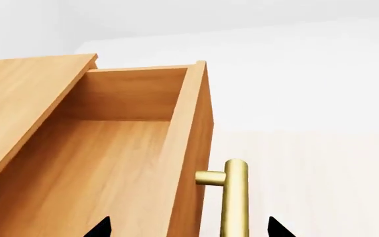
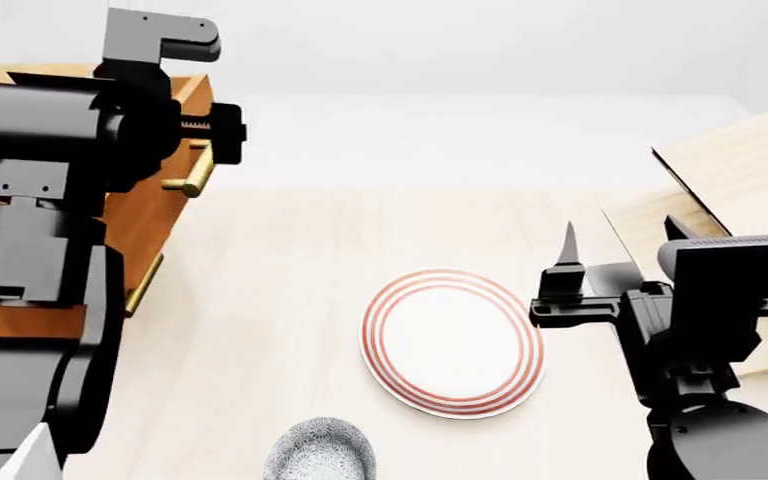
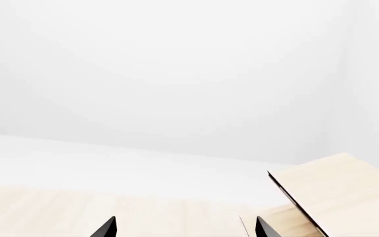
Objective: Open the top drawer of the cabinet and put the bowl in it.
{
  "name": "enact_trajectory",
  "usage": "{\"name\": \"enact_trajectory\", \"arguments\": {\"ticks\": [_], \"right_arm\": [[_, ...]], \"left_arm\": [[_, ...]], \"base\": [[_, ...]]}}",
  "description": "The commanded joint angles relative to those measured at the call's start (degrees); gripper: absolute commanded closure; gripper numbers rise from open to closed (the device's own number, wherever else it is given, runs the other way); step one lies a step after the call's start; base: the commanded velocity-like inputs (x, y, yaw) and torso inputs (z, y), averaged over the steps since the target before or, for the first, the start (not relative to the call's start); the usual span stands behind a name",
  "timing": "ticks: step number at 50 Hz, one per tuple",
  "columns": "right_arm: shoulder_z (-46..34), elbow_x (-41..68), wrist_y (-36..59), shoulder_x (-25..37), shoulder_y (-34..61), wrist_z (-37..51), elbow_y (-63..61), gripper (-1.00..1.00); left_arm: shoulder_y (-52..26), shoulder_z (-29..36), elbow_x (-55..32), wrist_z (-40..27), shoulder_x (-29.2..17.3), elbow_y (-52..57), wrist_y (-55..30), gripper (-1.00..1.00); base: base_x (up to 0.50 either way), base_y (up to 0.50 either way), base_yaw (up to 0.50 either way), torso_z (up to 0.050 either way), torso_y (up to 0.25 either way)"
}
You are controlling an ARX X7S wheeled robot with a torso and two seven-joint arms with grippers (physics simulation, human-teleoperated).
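The top drawer (image 1: 110,148) stands pulled out of the cabinet (image 2: 157,215), its inside bare wood, open upward; the cabinet's top board overhangs the drawer's back part, so only the front stretch lies open from above; its front panel ends in a thin upper edge, with the brass handle (image 1: 234,197) standing off the outer face on a short post. Beyond the drawer front the pale floor (image 2: 291,290) is open toward the white wall.

The head view shows what the wrist views do not: the plate (image 2: 454,342) with red rings lying flat in the middle of the floor, and the bowl (image 2: 320,450), speckled grey outside, at the lower edge of the picture, near the plate's rim but apart from it, and well apart from the cabinet; a pale wooden rack (image 2: 738,190) tilts at the right. The left wrist view looks into the drawer, the head view into part of it.

The left gripper (image 1: 188,228) has its two black fingertips set wide, the drawer front and handle lying between them in the picture; whether either touches I cannot tell; it holds nothing. The right gripper (image 3: 184,227) hangs over bare floor near the rack, tips likewise spread wide, empty.
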Motion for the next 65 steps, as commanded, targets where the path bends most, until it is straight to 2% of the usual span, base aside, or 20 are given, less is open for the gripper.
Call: {"name": "enact_trajectory", "arguments": {"ticks": [1,22,47,65], "right_arm": [[-0.18,0.11,-0.3,0.08,-0.22,0.15,0.18,-1.0],[-0.62,0.37,-0.18,0.28,-0.16,0.68,-0.12,-1.0],[-0.36,0.81,-1.03,0.51,-0.92,0.87,0.07,-1.0],[-0.16,1.3,-1.32,0.74,-0.95,0.93,0.29,-1.0]], "left_arm": [[2.12,0.06,-0.65,0.44,-0.08,0.26,-0.63,-1.0],[8.86,1.87,-5.42,2.49,1.0,21.63,-12.84,-1.0],[12.8,3.16,-8.48,2.11,2.91,30.42,-17.48,-1.0],[12.42,1.56,-10.92,1.53,4.39,33.69,-20.08,-1.0]], "base": [[0.0,0.0,0.0,0.0,0.0],[0.0,0.0,0.0,0.0,0.0],[0.0,0.0,0.0,0.0,0.0],[0.0,0.0,0.0,0.0,0.001]]}}
